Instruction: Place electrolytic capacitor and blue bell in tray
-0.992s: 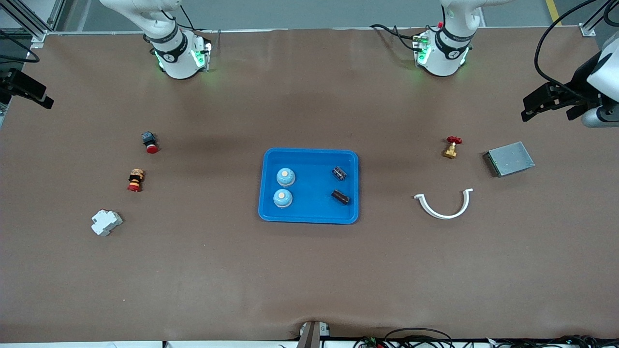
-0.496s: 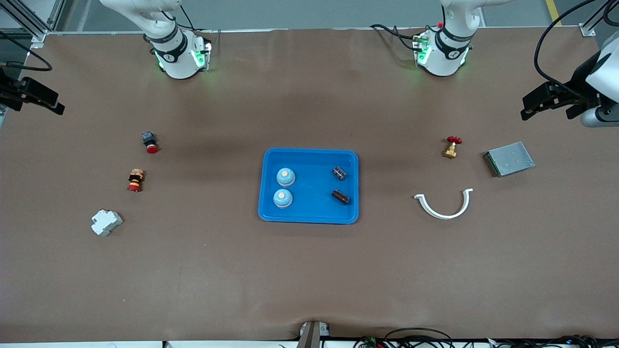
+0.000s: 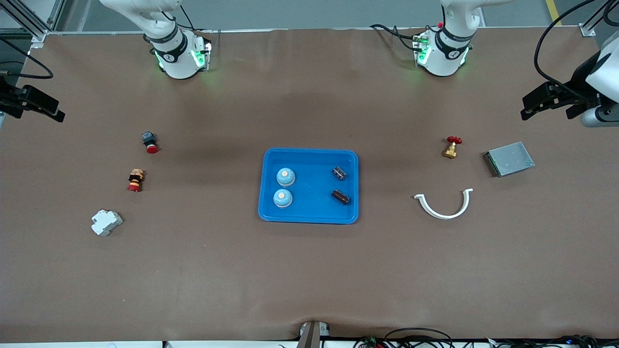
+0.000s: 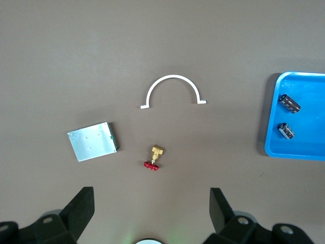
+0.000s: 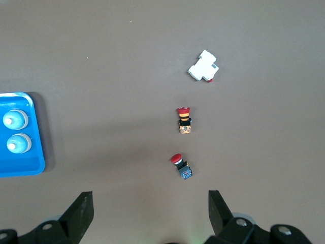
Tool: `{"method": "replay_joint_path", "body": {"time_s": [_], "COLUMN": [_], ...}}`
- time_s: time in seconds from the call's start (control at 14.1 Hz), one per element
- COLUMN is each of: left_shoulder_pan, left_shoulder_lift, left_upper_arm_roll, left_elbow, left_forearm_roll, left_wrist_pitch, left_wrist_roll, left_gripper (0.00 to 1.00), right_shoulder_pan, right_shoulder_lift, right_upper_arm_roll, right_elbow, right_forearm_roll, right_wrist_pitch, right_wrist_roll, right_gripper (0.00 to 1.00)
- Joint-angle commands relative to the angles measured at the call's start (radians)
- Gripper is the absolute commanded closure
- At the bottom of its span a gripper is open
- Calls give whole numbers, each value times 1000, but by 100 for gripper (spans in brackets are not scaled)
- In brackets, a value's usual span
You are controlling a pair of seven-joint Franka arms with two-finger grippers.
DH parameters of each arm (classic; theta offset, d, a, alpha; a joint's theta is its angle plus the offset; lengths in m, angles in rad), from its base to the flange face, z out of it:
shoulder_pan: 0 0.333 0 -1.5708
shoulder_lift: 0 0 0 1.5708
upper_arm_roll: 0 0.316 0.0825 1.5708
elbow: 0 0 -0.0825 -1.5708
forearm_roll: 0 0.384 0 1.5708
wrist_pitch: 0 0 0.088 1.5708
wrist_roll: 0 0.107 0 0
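Front view | both blue bells (image 3: 285, 177) and both capacitors (image 3: 339, 172) sit in the tray (image 3: 309, 216) | left claw (image 3: 544, 102) barely shifted, right claw (image 3: 36, 105) drifted inward a bit; both wide, empty, parked over worktop ends | looks finished imo

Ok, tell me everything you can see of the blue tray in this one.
The tray is a bright blue, shallow rectangle with rounded corners and a raised rim; it looks like plastic. It lies flat on the brown table, about midway between the arms' ends. Inside, two blue bells stand toward the right arm's end, one nearer the front camera than the other. Two dark capacitors lie toward the left arm's end. Nothing else touches it.
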Motion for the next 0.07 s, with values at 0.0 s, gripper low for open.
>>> {"method": "replay_joint_path", "body": {"time_s": [0.0], "left_shoulder_pan": [-1], "left_shoulder_lift": [5], "left_upper_arm_roll": [-4], "left_elbow": [16], "left_forearm_roll": [16], "left_wrist_pitch": [-18], "left_wrist_roll": [10], "left_gripper": [0], "right_shoulder_pan": [-6], "right_shoulder_lift": [6], "right_upper_arm_roll": [1], "right_elbow": [10], "right_forearm_roll": [-3], "right_wrist_pitch": [-16], "right_wrist_roll": [9], "right_gripper": [0]}}
